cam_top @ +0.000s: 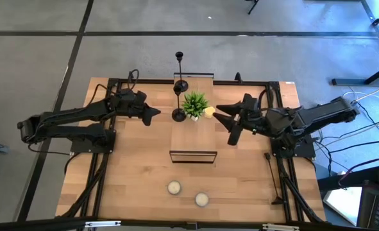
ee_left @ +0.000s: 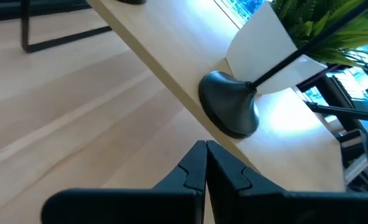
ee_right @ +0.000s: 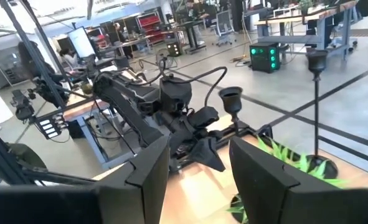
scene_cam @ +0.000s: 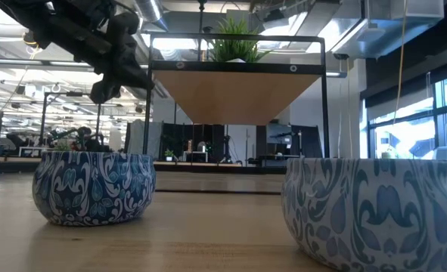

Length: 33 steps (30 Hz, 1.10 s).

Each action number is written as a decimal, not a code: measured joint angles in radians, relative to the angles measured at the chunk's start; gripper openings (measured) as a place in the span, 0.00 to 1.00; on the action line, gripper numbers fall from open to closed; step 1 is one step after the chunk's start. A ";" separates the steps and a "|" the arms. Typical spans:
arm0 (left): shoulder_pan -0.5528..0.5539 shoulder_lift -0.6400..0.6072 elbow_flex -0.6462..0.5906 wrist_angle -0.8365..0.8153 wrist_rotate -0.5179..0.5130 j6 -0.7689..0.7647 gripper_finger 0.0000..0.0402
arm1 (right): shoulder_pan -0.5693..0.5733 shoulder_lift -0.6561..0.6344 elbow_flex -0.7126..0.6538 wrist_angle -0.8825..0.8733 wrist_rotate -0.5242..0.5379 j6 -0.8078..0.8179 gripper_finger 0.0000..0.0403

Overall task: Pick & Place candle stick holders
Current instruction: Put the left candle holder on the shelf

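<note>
Two candle stick holders (cam_top: 179, 96) stand on the raised wooden shelf (cam_top: 193, 135), just beside the potted plant (cam_top: 195, 104). Thin, rigid, top-heavy: best pinched low on the rod. Left gripper (cam_top: 156, 113), fingers together, hovers near; right gripper (cam_top: 226, 124) is parted, empty.

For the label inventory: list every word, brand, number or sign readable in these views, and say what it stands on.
None can be read.
The blue-and-white tins bear only a floral pattern, no words.
The lit green panel on a box in the room behind is too blurred to read.
The candle stick holders, plant and shelf carry no visible lettering.
</note>
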 joint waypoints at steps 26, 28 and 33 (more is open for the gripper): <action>-0.039 0.154 0.000 0.155 0.068 -0.058 0.00 | 0.002 0.064 0.000 0.105 -0.003 0.011 0.43; -0.048 0.165 0.000 0.157 0.039 -0.063 0.00 | 0.002 0.064 0.000 0.105 -0.003 0.011 0.43; -0.053 0.181 0.000 0.158 0.020 -0.064 0.00 | 0.003 0.064 0.000 0.105 -0.003 0.011 0.43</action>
